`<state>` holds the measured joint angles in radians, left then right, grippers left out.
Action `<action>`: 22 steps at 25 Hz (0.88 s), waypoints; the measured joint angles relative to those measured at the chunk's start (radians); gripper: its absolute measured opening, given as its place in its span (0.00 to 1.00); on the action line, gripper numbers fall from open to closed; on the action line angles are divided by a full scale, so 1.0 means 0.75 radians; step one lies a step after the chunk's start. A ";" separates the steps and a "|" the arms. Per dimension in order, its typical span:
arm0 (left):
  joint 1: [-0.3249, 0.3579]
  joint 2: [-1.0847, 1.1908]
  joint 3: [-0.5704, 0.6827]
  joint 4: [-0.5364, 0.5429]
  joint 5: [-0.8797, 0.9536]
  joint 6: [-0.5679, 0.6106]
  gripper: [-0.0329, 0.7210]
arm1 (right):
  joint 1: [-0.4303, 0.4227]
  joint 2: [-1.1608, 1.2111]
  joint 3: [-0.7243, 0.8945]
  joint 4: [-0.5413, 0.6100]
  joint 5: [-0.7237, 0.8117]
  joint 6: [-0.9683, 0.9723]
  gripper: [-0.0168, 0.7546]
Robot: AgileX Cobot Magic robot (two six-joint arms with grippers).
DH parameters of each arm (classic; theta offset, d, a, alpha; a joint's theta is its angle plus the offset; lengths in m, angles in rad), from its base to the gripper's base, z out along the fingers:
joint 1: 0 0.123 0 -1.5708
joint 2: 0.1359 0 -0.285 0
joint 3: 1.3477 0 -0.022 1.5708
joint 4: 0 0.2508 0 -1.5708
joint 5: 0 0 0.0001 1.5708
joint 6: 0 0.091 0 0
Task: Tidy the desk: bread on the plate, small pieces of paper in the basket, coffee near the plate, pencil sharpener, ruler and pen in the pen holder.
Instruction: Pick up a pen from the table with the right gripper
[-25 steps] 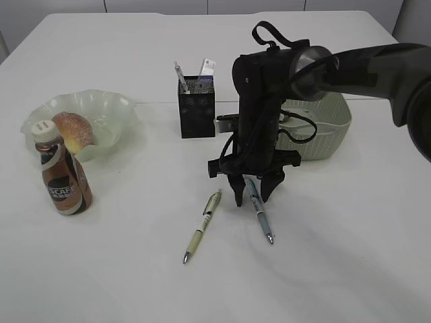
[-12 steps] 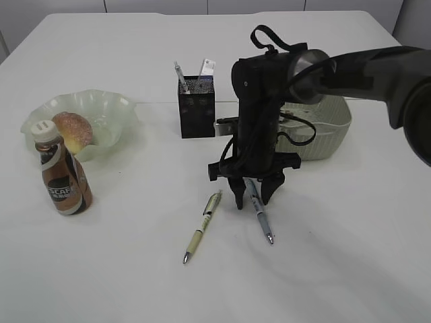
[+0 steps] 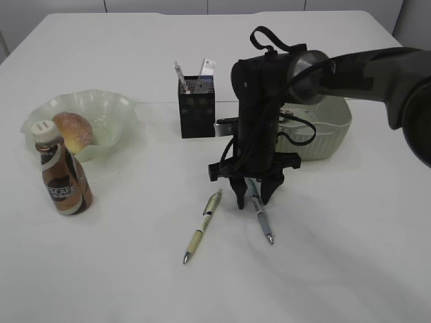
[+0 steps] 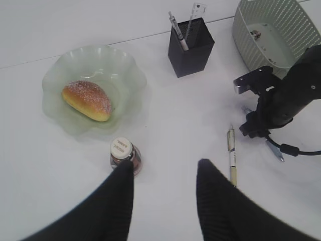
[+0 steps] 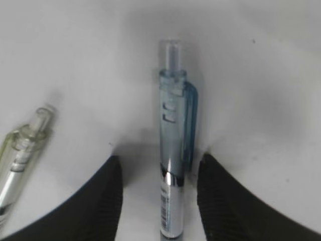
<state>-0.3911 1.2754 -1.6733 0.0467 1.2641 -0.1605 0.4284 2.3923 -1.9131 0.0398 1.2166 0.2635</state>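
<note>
A blue pen (image 3: 259, 212) lies on the white table, and my right gripper (image 3: 252, 196) is open with a finger on each side of it (image 5: 174, 150). In the right wrist view the right gripper's (image 5: 159, 160) fingers stand slightly apart from the barrel. A green pen (image 3: 202, 225) lies just to the left (image 5: 20, 150). The black pen holder (image 3: 196, 104) holds a pen and a ruler (image 4: 195, 12). Bread (image 3: 73, 129) lies on the green plate (image 3: 111, 108), with the coffee bottle (image 3: 62, 176) in front. My left gripper (image 4: 165, 170) is open and empty above the table near the coffee bottle (image 4: 124, 153).
The pale green basket (image 3: 330, 131) stands behind the right arm, with a small item in it (image 4: 257, 34). The right arm (image 4: 286, 95) and its cables hang over the table's middle. The left gripper does not show in the exterior view.
The right gripper has sunk slightly around the blue pen. Nothing else has moved.
</note>
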 joint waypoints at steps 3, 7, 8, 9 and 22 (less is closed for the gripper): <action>0.000 0.000 0.000 0.000 0.000 0.000 0.45 | 0.000 0.000 0.000 -0.005 0.000 0.000 0.35; 0.000 0.000 0.000 0.000 0.000 0.000 0.45 | 0.000 0.000 -0.002 -0.023 0.000 0.000 0.16; 0.000 0.000 0.000 0.000 0.000 0.000 0.45 | 0.000 0.000 -0.002 -0.030 0.000 0.000 0.14; 0.000 0.000 0.000 0.000 0.000 0.000 0.45 | 0.000 0.000 -0.002 -0.030 0.000 0.002 0.12; 0.000 0.000 0.000 0.036 0.000 0.000 0.45 | 0.022 -0.061 -0.002 -0.092 0.000 0.000 0.11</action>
<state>-0.3911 1.2754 -1.6733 0.0735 1.2641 -0.1605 0.4450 2.3463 -1.9147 -0.0293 1.2166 0.2633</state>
